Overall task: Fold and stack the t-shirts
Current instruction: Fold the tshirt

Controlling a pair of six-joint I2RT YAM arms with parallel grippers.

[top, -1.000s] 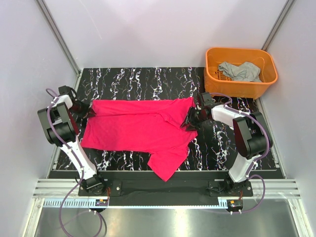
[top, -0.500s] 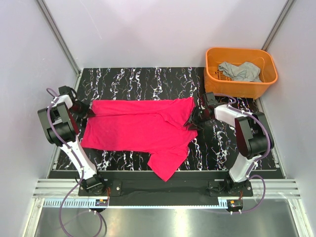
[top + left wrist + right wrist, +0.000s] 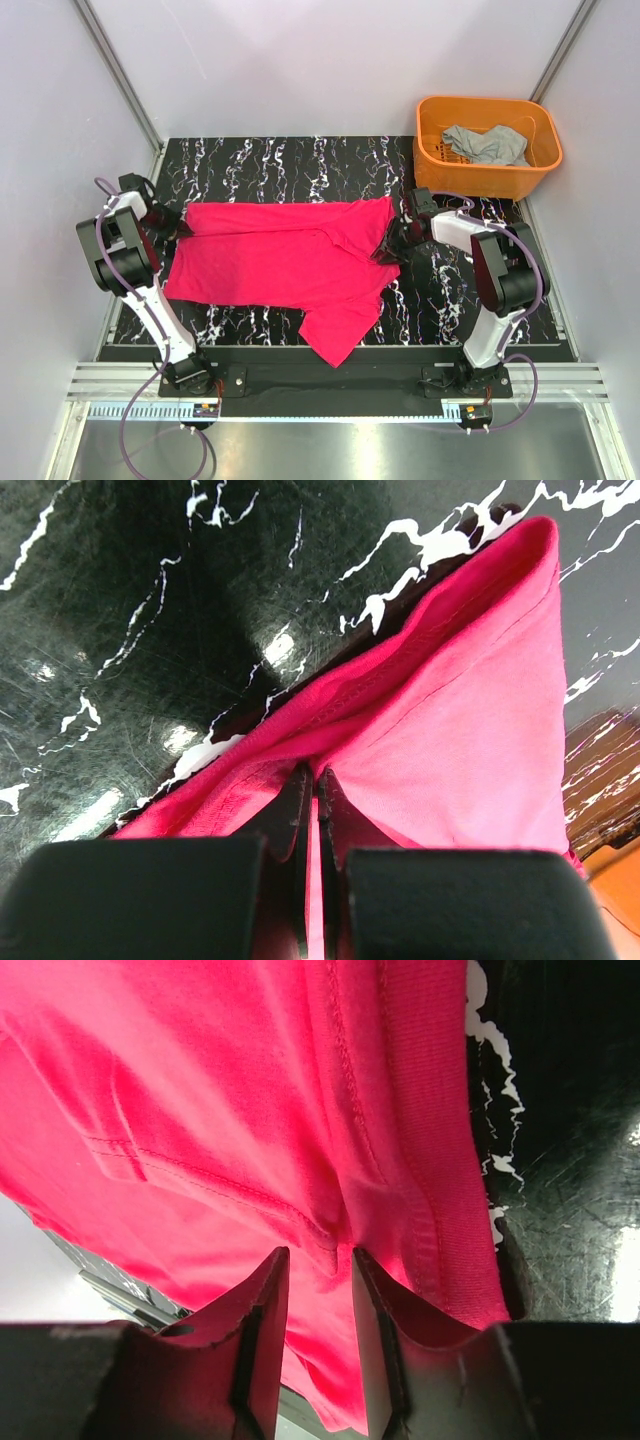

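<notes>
The magenta-red t-shirt (image 3: 280, 262) lies with its far side folded over onto the body on the black marbled table (image 3: 300, 155), one sleeve hanging toward the near edge. My left gripper (image 3: 183, 228) sits at the shirt's far left corner. In the left wrist view it (image 3: 310, 772) is shut on a fold of the magenta fabric (image 3: 450, 730). My right gripper (image 3: 386, 248) is at the shirt's right edge. In the right wrist view its jaws (image 3: 320, 1252) stand apart, with a bunched seam of the shirt (image 3: 300, 1110) between the fingertips. The light grey t-shirt (image 3: 487, 144) lies crumpled in the basket.
The orange plastic basket (image 3: 480, 180) stands at the table's far right corner, just behind the right arm. White walls and metal frame posts (image 3: 115, 70) close in the table on three sides. The arm bases (image 3: 190, 372) are bolted at the near edge.
The left gripper has closed on the shirt's corner. The right gripper's jaws have narrowed around the fabric, and its arm has shifted slightly toward the basket side.
</notes>
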